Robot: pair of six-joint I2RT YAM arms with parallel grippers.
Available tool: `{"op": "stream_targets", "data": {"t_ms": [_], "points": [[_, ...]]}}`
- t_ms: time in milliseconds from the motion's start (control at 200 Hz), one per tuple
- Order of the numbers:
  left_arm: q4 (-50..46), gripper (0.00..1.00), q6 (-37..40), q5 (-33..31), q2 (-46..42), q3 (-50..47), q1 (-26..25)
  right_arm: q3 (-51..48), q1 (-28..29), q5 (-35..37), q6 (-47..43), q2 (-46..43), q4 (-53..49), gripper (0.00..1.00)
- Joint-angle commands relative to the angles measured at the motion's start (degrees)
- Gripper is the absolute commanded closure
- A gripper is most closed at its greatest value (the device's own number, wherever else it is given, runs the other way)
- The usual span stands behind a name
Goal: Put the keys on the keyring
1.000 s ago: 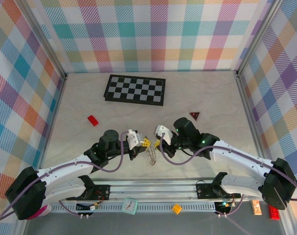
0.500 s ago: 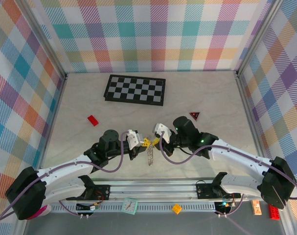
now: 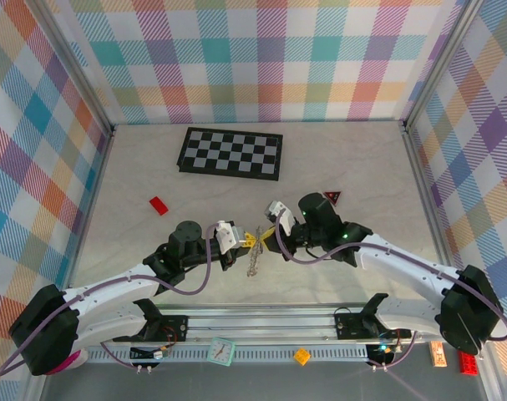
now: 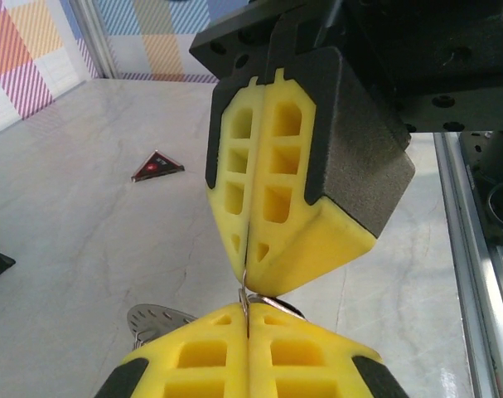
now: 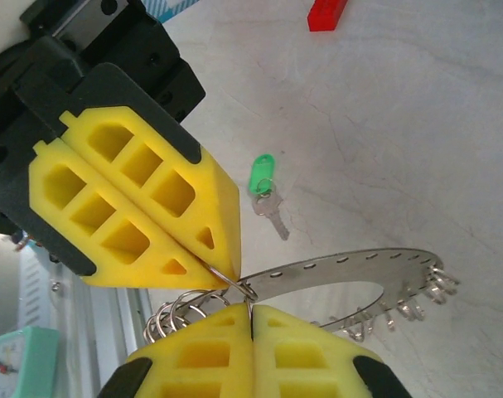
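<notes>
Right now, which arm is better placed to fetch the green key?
Probably left: the left tool and right tool pinch one keyring loop; the green key lies beyond the left tool, toward the red brick.

Bright, even overhead light washes the pale tabletop (image 3: 362, 167), leaving only soft, short shadows beneath the arms (image 3: 119, 288). Seen from the left wrist, the left pincer (image 4: 247, 322) blurs slightly at the frame's bottom edge; the stone-patterned surface beyond stays crisp.

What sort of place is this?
Likely a robot test booth: plaid walls fence a table, a left arm and right arm are bolted at its edge, and a checkerboard lies on it.
</notes>
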Motion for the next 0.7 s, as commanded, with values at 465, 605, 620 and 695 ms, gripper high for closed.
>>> {"op": "stream_targets", "data": {"t_ms": [465,605,620,695], "points": [[13.3,1.00,-0.2,1.0,-0.7,-2.8,-0.9,0.0,-6.6,-13.8,11.6,7.4,6.8,1.00],[15.7,1.00,-1.0,0.4,0.3,-3.5,-1.0,-0.9,-7.2,-15.6,12.3,7.9,8.7,0.96],[15.8,1.00,-1.0,0.4,0.3,-3.6,-1.0,-1.0,-7.2,-15.7,12.3,7.9,8.8,0.96],[16.5,1.00,-1.5,0.3,0.9,-3.7,-1.0,-1.5,-7.5,-16.0,12.5,8.0,9.5,0.95]]}}
